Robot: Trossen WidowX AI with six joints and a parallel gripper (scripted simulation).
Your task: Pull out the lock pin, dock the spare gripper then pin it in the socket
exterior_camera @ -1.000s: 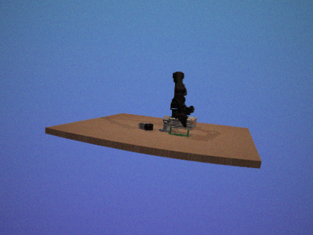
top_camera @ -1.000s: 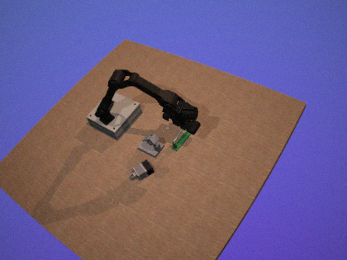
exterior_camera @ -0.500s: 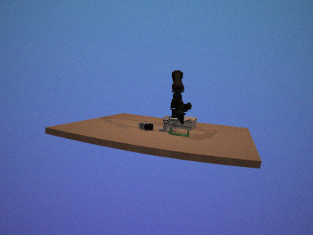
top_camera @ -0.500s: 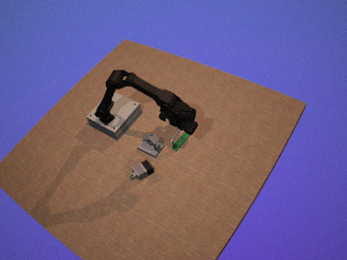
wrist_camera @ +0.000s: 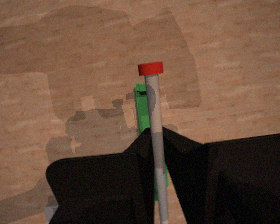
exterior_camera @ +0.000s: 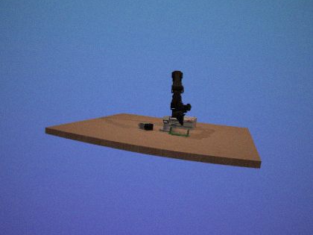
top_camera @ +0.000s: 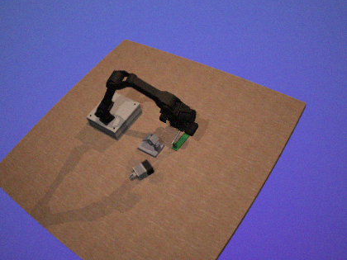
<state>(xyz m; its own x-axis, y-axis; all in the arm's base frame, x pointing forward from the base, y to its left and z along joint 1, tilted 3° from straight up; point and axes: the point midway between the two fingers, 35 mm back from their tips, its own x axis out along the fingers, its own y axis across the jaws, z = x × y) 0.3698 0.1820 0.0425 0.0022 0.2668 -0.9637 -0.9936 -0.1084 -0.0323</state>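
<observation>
Closest in the wrist view, the black claw (wrist_camera: pixel 159 165) is clamped tight on the thin grey lock pin with the red cap (wrist_camera: pixel 155 120). The pin sticks out past the fingers, with its red cap at the far end. So the pin is out of the socket and in the claw. That first step looks done.

Just under the pin lies a green cradle with an upright post at each end on the brown wooden bench (top_camera: pixel 231 160). It looks like a spot to put the pin down, but I cannot tell if the pin touches it.

A bit further off in the top view, the small grey mount with the empty socket (top_camera: pixel 151 144) sits just beside the green cradle. Nothing is in the socket.

Near the mount, but apart from it, the spare gripper, a little grey and black block (top_camera: pixel 141 169), lies on the bench. It is not docked yet.

So most of the job is left: put the pin down, dock the spare gripper, push the pin back through, then let go and move away.

Furthest back is the pale grey base block (top_camera: pixel 124 115) that the arm stands on.
</observation>
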